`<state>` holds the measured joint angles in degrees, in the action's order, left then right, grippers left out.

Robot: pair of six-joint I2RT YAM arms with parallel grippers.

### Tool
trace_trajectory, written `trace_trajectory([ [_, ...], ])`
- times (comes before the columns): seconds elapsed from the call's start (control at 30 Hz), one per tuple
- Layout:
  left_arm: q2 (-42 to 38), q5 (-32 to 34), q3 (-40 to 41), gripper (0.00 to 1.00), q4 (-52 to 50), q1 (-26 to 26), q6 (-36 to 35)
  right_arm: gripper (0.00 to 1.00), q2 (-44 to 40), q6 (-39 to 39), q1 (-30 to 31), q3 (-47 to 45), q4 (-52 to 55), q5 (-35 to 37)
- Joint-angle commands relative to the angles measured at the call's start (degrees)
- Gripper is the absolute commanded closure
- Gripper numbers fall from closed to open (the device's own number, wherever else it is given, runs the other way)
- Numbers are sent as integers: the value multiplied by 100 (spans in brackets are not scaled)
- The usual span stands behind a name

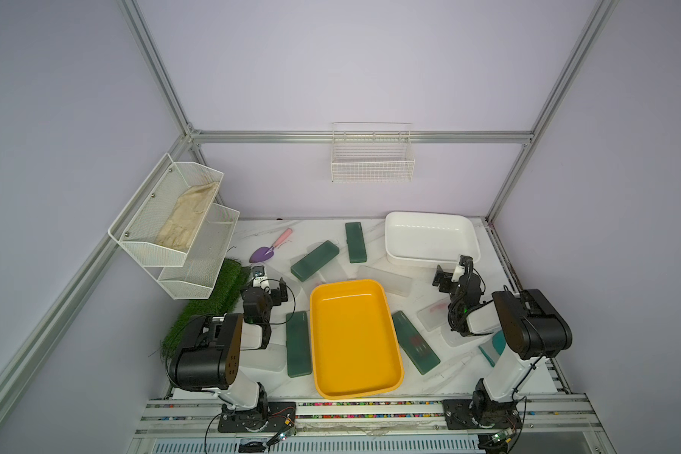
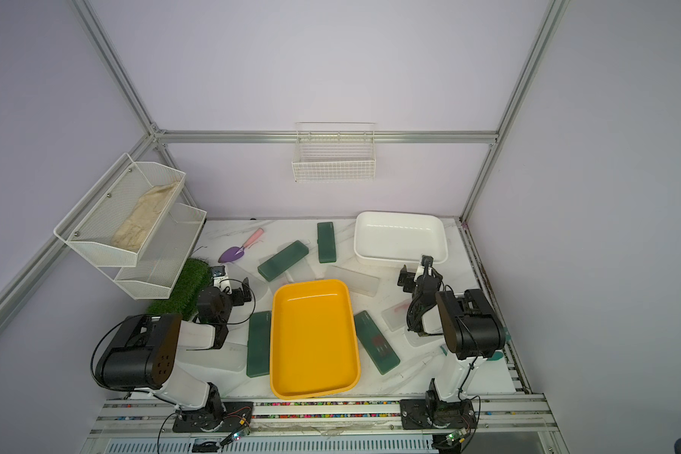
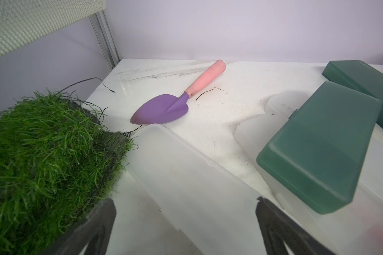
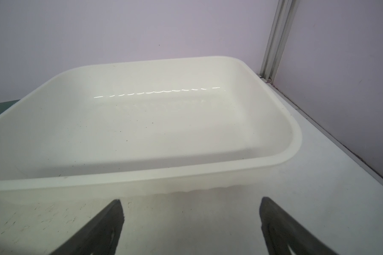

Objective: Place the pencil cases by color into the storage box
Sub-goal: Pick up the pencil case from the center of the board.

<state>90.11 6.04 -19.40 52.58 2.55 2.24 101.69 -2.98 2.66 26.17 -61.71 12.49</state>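
While left tool (image 3: 186, 202) and right tool (image 4: 190, 201) gape empty, grass (image 3: 42, 154) flanks 1 frosted case (image 3: 181, 167).

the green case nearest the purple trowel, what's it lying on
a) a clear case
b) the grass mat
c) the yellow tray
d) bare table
a: in the left wrist view the green case lies slantwise on top of a clear case, whose frosted end sticks out from under it.
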Motion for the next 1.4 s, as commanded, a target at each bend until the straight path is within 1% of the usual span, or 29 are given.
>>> trace_trajectory([
  [0.0,-28,28,-241,0,92,-17,-83,3,36,-51,18,1,-196,74],
  [0.07,-39,28,-236,0,96,-16,-83,3,-18,-44,69,-5,-203,249],
  [0.17,-64,32,-207,0,148,-23,-92,3,-211,-34,181,248,386,622],
  [0.2,-120,103,-278,0,9,-17,-64,3,-316,-60,198,420,822,715],
  [0.23,-212,170,-384,0,-332,-25,-38,3,-410,-94,207,582,1200,743],
  [0.3,-319,380,-546,0,-671,-25,83,3,-560,-207,208,798,1758,872],
  [0.37,-427,330,-673,0,-1012,-26,74,3,-714,-253,205,902,2053,947],
  [0.43,-525,338,-804,0,-1234,-42,-13,3,-885,-476,201,1074,2532,1100],
  [0.57,-862,521,-1276,0,-2418,-104,96,3,-1171,-750,208,1348,3215,1111],
  [0.6,-1098,549,-1370,0,-2655,-117,132,3,-1216,-804,204,1418,3362,1124],
  [0.8,-1548,571,-2092,0,-4078,-194,163,3,-1541,-1355,208,1649,4102,1019],
  [0.9,-1752,555,-2389,0,-4667,-213,169,3,-1764,-1433,253,1545,4058,948],
  [0.97,-1892,543,-2562,0,-4996,-228,217,3,-1867,-1482,269,1677,4361,777],
  [1.03,-1983,530,-2801,0,-5420,-228,360,3,-1877,-1462,343,1936,4816,723],
  [1.13,-2010,293,-3226,0,-6190,-222,614,3,-1995,-1438,561,2145,5249,770],
  [1.2,-2001,58,-3492,0,-6646,-244,815,3,-2114,-1511,625,2243,5494,541],
  [1.3,-2019,-129,-3738,0,-7110,-325,1148,3,-2154,-1731,728,2486,5925,162],
  [1.37,-2034,-193,-3829,0,-7340,-441,1252,3,-2111,-1793,941,2661,6183,163],
])
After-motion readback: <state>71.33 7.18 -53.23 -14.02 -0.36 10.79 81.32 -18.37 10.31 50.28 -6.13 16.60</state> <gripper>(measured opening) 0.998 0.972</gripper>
